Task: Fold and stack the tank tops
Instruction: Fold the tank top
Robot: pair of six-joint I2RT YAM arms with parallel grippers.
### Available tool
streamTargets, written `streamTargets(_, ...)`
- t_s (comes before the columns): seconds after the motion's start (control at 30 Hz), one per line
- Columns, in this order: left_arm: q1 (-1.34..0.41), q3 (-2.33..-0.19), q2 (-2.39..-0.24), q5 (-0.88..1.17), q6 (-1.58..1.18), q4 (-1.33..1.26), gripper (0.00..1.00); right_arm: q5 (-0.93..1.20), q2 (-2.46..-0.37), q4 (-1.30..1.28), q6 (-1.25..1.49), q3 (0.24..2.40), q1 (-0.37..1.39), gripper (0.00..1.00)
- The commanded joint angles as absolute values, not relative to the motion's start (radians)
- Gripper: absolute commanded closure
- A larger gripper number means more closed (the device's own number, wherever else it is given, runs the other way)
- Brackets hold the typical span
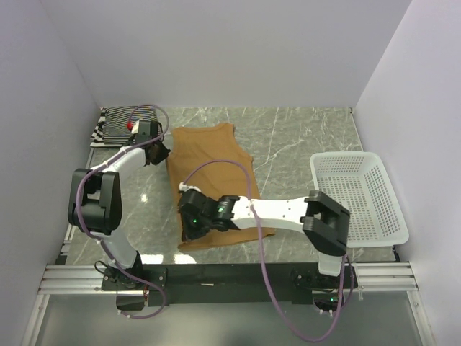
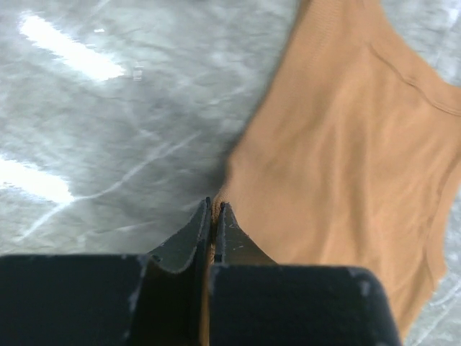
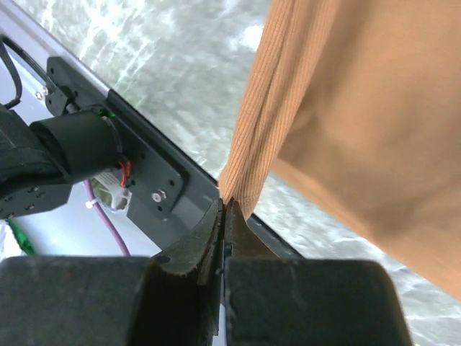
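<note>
The plain tan-brown tank top lies spread in the middle of the table. My left gripper is shut on its far left edge, with tan fabric pinched between the fingertips. My right gripper is shut on the near left corner, which hangs lifted as ribbed tan cloth from the jaws. A folded striped pile lies at the back left corner with the thin-striped top uppermost. The wide-striped top peeks out under it at the left edge.
A white lattice basket stands at the right edge of the table. The black base rail and the left arm's base run along the near edge, close to my right gripper. White walls close in the left, back and right.
</note>
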State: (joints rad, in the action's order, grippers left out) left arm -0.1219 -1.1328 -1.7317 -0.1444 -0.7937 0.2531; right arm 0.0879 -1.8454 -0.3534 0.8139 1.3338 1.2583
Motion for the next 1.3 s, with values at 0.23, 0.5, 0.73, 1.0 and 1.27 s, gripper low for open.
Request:
streamTargets(0.23,-0.230,-1.269,-1.807,-0.133,-0.810,0.236,0.99,0.103,-1.648,-0.195,0.848,1.040,1.189,1.00)
streamTargets(0.5,-0.314,-1.356,-1.879,-0.153,-0.828,0.255,0.99,0.064,-1.557,-0.149,0.876,0.895,1.160,1.00)
streamTargets(0.73,-0.364,-1.423,-1.937,-0.164,-0.831,0.278,0.99,0.060,-1.509,-0.112,0.888,0.810,1.140,1.00)
streamTargets(1.0,-0.394,-1.440,-1.990,-0.156,-0.825,0.267,1.00,0.058,-1.517,-0.057,0.907,0.747,1.140,1.00)
streamTargets(1.27,-0.408,-1.444,-2.011,-0.146,-0.818,0.247,0.94,0.032,-1.502,-0.049,0.923,0.704,1.138,1.00)
